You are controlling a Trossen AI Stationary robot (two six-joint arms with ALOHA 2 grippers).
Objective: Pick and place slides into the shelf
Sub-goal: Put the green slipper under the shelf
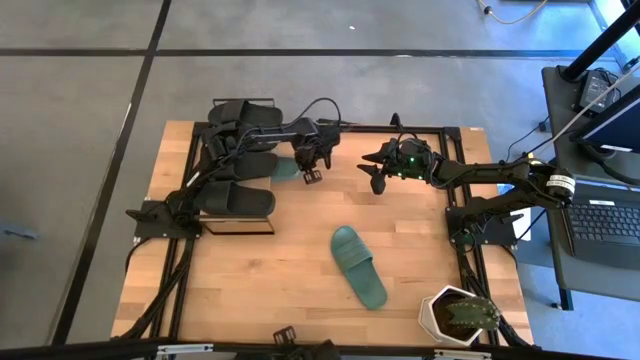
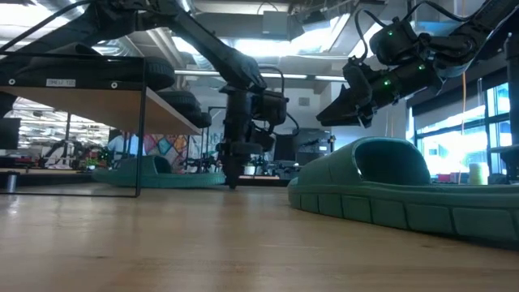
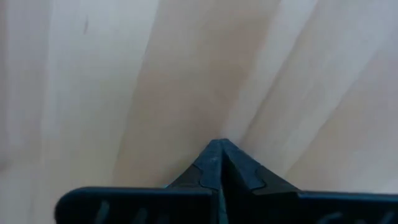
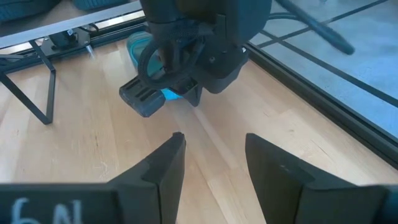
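Observation:
The shelf (image 1: pixel 238 224) stands at the table's left, with several black slides (image 1: pixel 240 150) on its top board (image 2: pixel 89 101). One teal slide (image 1: pixel 285 168) lies on the table, partly under the shelf (image 4: pixel 37 74), its end sticking out toward the table's middle (image 4: pixel 140 43). My left gripper (image 1: pixel 312 172) is shut and points straight down at that end, its tips low at the tabletop (image 3: pixel 219 152). A second teal slide (image 1: pixel 358 265) lies sole down on the open table (image 2: pixel 381 191). My right gripper (image 1: pixel 378 178) hangs open above the table (image 4: pixel 211 146), facing the left gripper. My left gripper (image 4: pixel 186 93) stands with shut fingers right beside the teal slide's protruding end (image 4: pixel 166 93), coming from above. Whether the fingers touch the slide or the tabletop, I cannot tell; the gripper's own body hides the spot.
A white pot with a cactus (image 1: pixel 458 315) stands at the table's near right corner. A black metal frame (image 1: pixel 455 128) runs along the table's far and right edges. Bare wood lies between the shelf and the loose teal slide.

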